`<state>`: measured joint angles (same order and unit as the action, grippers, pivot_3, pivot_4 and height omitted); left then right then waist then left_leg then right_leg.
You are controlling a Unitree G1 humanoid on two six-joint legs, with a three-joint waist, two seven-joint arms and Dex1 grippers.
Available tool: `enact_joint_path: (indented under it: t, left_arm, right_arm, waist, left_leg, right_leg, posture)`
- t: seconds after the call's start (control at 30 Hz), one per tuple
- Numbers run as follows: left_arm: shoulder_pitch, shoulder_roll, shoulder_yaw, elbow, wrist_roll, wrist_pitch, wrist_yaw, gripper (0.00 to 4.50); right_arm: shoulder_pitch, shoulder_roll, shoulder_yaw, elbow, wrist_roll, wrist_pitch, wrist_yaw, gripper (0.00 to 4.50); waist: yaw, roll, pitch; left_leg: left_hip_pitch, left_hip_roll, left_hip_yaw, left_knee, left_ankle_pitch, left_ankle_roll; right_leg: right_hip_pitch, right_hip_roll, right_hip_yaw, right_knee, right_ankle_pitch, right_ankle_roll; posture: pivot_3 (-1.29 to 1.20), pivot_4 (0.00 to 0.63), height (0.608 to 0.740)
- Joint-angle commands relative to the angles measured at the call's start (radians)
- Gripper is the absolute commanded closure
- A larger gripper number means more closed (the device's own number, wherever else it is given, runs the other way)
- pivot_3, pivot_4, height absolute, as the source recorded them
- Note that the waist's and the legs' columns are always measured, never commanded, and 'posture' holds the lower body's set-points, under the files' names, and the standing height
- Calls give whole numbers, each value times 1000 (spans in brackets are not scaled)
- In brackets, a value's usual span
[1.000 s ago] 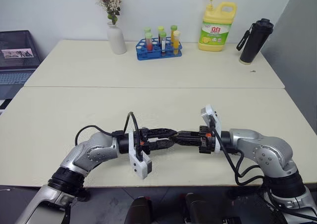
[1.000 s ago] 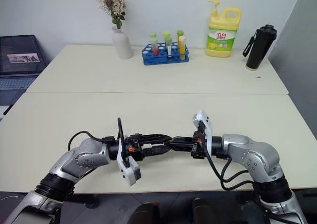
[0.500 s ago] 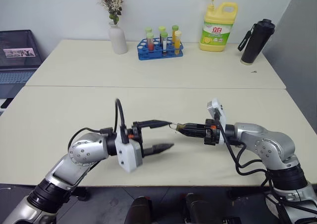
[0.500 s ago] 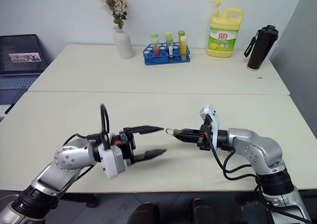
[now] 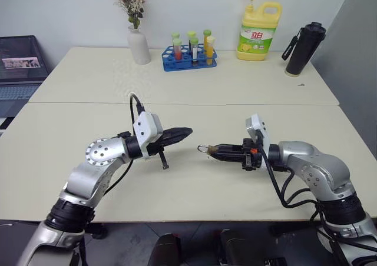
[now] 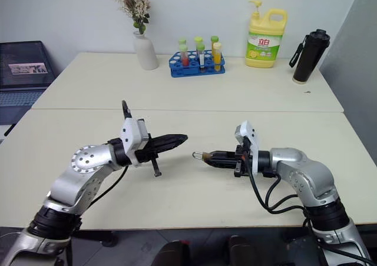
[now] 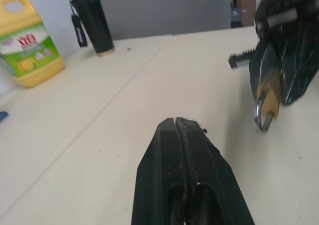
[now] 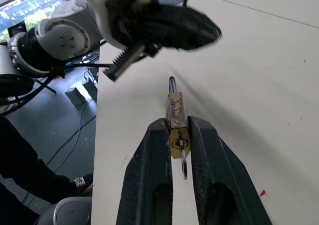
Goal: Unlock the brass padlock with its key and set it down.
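A second ago the two hands were tip to tip over the near edge of the pale counter (image 5: 177, 89); now they have drawn apart, and the left hand (image 5: 184, 133) has rolled over and snapped its black fingers together on nothing that I can see. The right hand (image 8: 177, 135) is clamped on the small golden-yellow brass padlock (image 8: 176, 119), held above the counter with its thin silvery shackle (image 5: 202, 149) pointing toward the left hand. In the right wrist view a thin silvery key (image 8: 184, 166) seems to hang from the bottom of the lock body, still in the keyhole.

I'd judge the key-turning step is at its end or being retried; I cannot tell whether the shackle has sprung. If it has, the next move calls for lowering the right hand and loosening its fingers to lay the padlock flat. If not, the left hand must reopen, come back and pinch that tiny key squarely.
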<state>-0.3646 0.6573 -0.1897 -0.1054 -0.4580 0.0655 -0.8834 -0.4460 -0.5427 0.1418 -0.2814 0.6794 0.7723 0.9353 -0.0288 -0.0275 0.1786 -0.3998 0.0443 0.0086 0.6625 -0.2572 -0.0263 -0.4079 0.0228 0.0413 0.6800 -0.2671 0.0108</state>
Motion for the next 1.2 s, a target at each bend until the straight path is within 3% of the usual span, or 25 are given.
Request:
enact_joint_path:
  t: [0.03,0.4,1.2]
  left_arm:
    - [-24,-33,-1,-20,23,4,-31,4500]
    - [20,-58,9,-73,46,66,-95,4500]
    - [74,-24,79,-315,-50,279,-100,4500]
  right_arm:
    - [-8,1,-20,-47,13,-14,7,4348]
    - [3,4,-26,-48,15,-11,-2,4348]
    - [8,6,-7,4,-36,-40,10,4348]
  waist:
    - [0,0,0]
    - [0,0,0]
    - [0,0,0]
  left_leg:
    - [0,0,0,0,0,0]
    - [0,0,0,0,0,0]
    - [0,0,0,0,0,0]
  right_leg:
    - [0,0,0,0,0,0]
    - [0,0,0,0,0,0]
    - [0,0,0,0,0,0]
  posture:
    - [0,150,740]
    - [0,150,740]
    - [0,150,740]
